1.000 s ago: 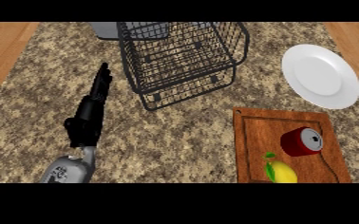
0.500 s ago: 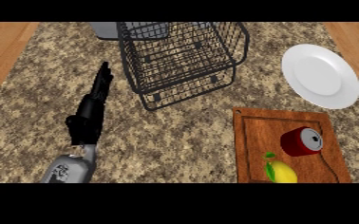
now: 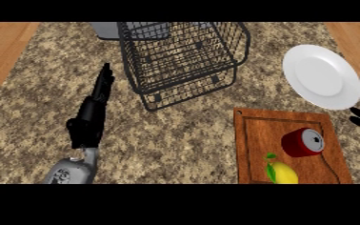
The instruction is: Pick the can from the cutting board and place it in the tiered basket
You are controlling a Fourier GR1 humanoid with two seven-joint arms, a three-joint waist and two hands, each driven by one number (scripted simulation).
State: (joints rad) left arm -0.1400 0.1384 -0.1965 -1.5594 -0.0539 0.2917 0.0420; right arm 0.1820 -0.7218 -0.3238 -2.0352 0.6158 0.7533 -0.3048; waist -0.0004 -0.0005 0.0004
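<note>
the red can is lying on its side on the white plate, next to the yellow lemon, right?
Not quite. The head view shows the red metal can lying on its side on the brown wooden cutting board, not the round white plate. The yellow lemon is indeed next to it.

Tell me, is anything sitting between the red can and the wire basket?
Nothing visible is. The can lies on its side on the cutting board, and only bare counter separates it from the basket. The lemon sits nearer the robot, out of the path.
</note>
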